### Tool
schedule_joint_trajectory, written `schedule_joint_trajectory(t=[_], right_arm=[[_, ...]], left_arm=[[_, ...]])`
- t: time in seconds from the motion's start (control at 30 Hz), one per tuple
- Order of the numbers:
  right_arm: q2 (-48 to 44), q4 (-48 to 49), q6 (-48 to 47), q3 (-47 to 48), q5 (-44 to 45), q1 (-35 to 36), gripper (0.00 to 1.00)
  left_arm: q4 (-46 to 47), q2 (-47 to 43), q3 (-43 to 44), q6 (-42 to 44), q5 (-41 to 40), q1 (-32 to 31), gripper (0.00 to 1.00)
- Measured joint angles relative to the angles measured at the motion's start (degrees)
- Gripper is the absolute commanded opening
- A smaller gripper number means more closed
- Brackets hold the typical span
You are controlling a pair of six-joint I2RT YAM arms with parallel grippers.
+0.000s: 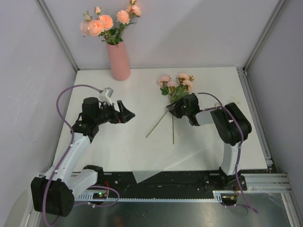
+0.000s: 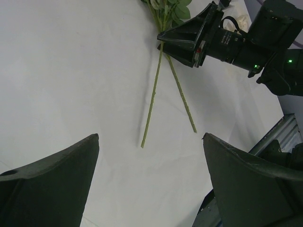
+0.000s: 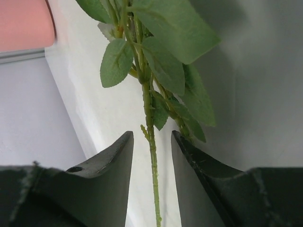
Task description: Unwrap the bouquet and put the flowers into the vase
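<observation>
Right gripper [image 3: 152, 135] | jaws stood narrowly apart, rose stem [image 3: 154, 170] between, untouched | left gripper [image 2: 150, 137] | jaws wide, flowers [image 2: 152, 94] lay ahead

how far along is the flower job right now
Done: the paper wrap lies flat at the near edge, and several roses stand in the vase. In hand: the right gripper straddles the stems of the flowers lying on the table, jaws apart, not clamped. The left gripper is open and empty. Left: those flowers go into the vase.
</observation>
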Motion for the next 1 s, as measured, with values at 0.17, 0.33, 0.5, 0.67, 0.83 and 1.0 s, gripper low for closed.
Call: schedule_joint_trajectory(t=[0.17, 0.33, 0.5, 0.67, 0.83, 1.0], right_arm=[[2.3, 3.2, 1.3, 0.2, -0.3, 0.0, 0.28], [2.4, 4.1, 1.3, 0.3, -0.4, -0.2, 0.08], [1.3, 3.4, 0.1, 0.4, -0.1, -0.2, 0.00], [-3.5, 1.4, -2.2, 0.4, 0.3, 0.3, 0.00], [-10.3, -0.4, -5.3, 0.4, 1.4, 1.0, 0.00], [-16.2, -2.4, -9.5, 0.4, 2.7, 1.9, 0.00]], left_arm=[[0.0, 0.0, 0.0, 0.1, 0.0, 0.0, 0.95], [0.0, -0.6, 0.0, 0.3, 0.0, 0.0, 0.95], [0.0, -0.8, 0.0, 0.5, 0.2, 0.0, 0.96], [0.0, -0.9, 0.0, 0.5, 0.4, 0.0, 0.97], [0.0, -0.9, 0.0, 0.5, 0.5, 0.0, 0.97], [-0.1, -0.9, 0.3, 0.4, 1.4, -0.1, 0.95]])
